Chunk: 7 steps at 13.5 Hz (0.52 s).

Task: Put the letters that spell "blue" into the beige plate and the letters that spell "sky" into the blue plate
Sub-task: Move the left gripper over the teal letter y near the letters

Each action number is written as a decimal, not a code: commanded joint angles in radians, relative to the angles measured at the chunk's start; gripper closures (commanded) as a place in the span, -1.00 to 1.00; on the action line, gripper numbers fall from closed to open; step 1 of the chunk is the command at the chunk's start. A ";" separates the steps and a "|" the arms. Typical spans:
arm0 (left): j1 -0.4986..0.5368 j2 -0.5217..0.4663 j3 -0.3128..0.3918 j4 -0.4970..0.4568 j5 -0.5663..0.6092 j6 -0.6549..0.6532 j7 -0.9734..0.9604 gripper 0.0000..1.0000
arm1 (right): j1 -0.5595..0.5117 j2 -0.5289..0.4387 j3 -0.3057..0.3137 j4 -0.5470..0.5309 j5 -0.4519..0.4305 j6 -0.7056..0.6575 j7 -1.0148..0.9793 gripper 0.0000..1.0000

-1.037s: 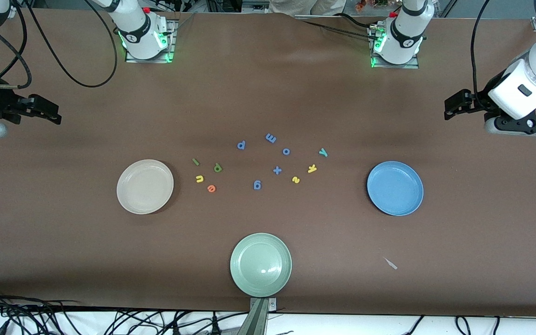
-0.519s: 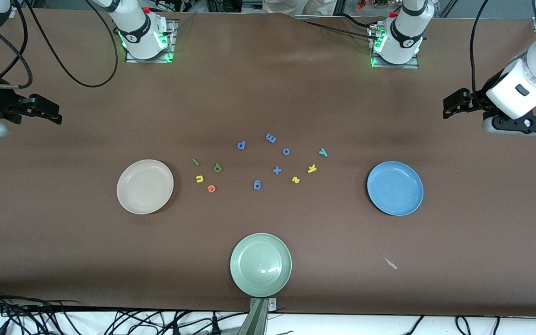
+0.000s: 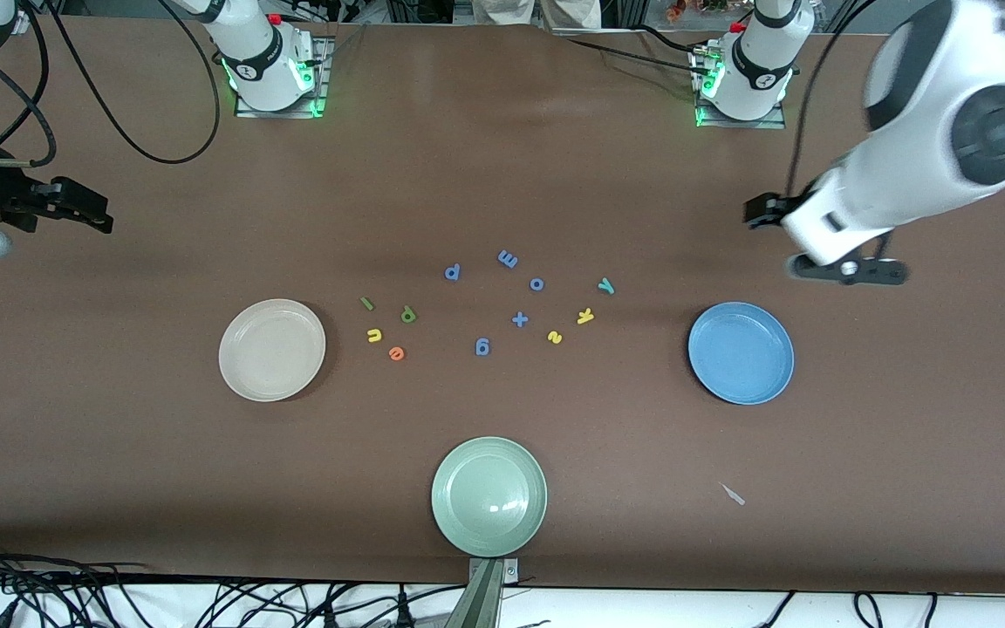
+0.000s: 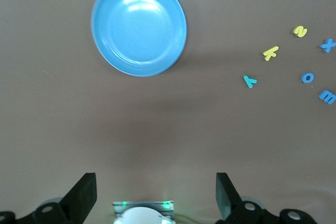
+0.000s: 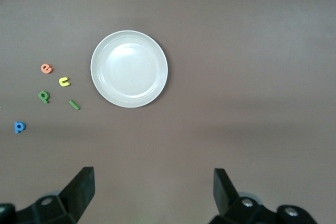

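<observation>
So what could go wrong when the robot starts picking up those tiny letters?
1. The yellow "u" and orange "e" lie close together, so wide jaws might bump one while taking the other.
2. Blue letters like the "x" sit beside the yellow "s"; a wrong piece could end up in the blue plate.
3. The yellow "u" could be mistaken for a "sky" letter instead of going to the beige plate.

letters (image 3: pixel 520 319) spaced apart, plates (image 3: pixel 272 350) well clear
</observation>
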 commanded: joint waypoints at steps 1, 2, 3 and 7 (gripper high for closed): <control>-0.073 0.083 0.006 0.025 -0.018 0.043 -0.166 -1.00 | -0.004 -0.013 -0.002 -0.006 0.007 -0.006 -0.004 -1.00; -0.085 0.111 0.006 0.022 -0.018 0.069 -0.191 -1.00 | -0.004 -0.013 -0.002 -0.006 0.007 -0.004 -0.004 -1.00; -0.097 0.128 0.008 0.018 -0.018 0.095 -0.208 -1.00 | -0.004 -0.013 -0.002 -0.006 0.007 -0.006 -0.004 -1.00; -0.099 0.174 -0.009 0.008 -0.020 0.169 -0.269 -1.00 | -0.005 -0.013 -0.002 -0.006 0.007 -0.004 -0.004 -1.00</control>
